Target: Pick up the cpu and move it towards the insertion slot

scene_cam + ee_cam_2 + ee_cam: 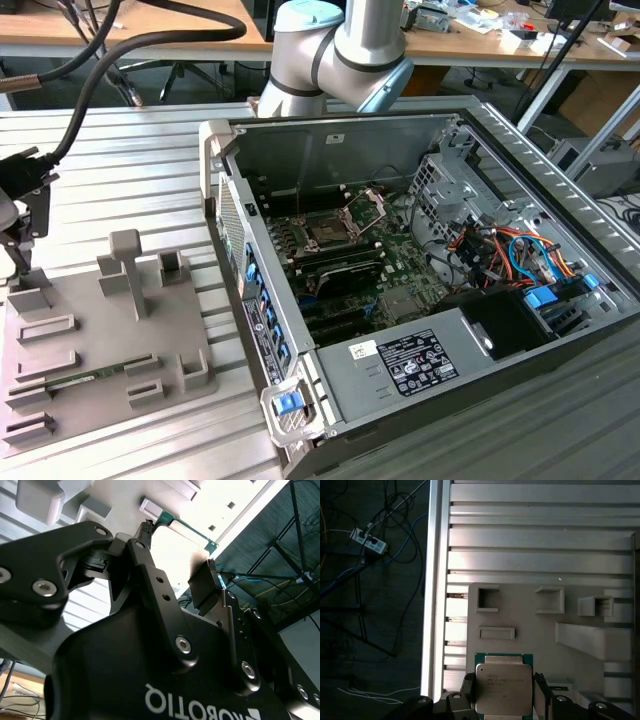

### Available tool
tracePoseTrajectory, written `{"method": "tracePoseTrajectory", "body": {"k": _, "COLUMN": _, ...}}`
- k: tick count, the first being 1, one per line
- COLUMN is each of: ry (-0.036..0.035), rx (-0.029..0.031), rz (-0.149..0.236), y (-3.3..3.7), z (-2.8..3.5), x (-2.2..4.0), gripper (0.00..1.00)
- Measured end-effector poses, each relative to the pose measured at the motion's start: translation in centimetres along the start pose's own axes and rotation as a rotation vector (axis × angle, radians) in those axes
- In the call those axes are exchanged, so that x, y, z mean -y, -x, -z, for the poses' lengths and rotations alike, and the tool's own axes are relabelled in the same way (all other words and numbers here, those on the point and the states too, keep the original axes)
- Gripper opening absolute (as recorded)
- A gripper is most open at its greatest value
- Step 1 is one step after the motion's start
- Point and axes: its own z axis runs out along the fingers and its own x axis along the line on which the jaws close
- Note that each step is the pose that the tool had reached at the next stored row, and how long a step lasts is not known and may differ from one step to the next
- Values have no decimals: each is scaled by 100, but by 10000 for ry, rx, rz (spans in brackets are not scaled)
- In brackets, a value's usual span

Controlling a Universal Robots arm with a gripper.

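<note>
The cpu (502, 690) is a flat square chip with a silvery metal top on a green base. It sits between my gripper's (503, 680) two black fingers, which press on its opposite edges over the near end of the grey tray (530, 630). In the second wrist view the cpu's green edge (187, 530) spans the gap between the tips of the gripper (179, 546). In the exterior view the gripper (20, 240) hangs at the far left over the tray's (90, 350) end. The insertion slot (328, 232), with its metal frame hinged up, lies inside the open computer case.
The open computer case (400, 300) stands to the exterior view's right of the tray, its side wall (250, 290) rising between them. Upright posts (128, 270) stick up from the tray. A thick black hose (120, 55) trails from the arm. The slatted table's edge (434, 605) drops to a cabled floor.
</note>
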Motion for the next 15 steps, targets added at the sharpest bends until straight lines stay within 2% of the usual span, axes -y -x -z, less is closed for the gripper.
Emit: {"method": "tracePoseTrajectory", "body": {"k": 15, "ry": 1, "rx": 1, "rz": 0, "y": 0, "z": 84, "x": -3, "gripper": 55}}
